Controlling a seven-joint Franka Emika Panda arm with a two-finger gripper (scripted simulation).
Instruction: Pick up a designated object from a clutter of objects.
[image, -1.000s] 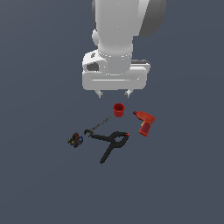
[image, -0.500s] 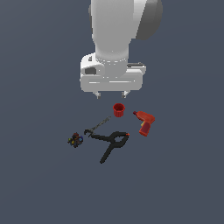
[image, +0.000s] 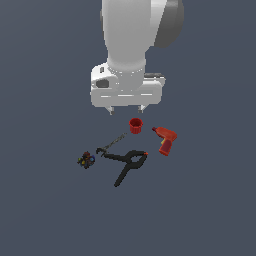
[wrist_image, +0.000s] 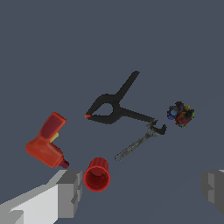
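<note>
The dark multicoloured lump (image: 86, 160) lies on the floor at the exterior view's left of the clutter; it also shows in the wrist view (wrist_image: 180, 114). My gripper (image: 127, 110) hangs open and empty above the red cup (image: 135, 125), well apart from the lump. In the wrist view the grey fingers (wrist_image: 70, 193) stand wide apart, with the red cup (wrist_image: 97, 174) near one finger. The black clamp (image: 127, 164), the thin grey tool (image: 111, 144) and the red-orange drill (image: 165, 139) lie between and around them.
The clamp (wrist_image: 113, 106), grey tool (wrist_image: 139, 142) and drill (wrist_image: 46, 142) show in the wrist view too. The tool's head lies close to the lump. The objects rest on a plain dark grey floor (image: 210, 210).
The arm has shifted slightly toward the exterior view's left and a little lower. The objects have not moved. The gripper stays open.
</note>
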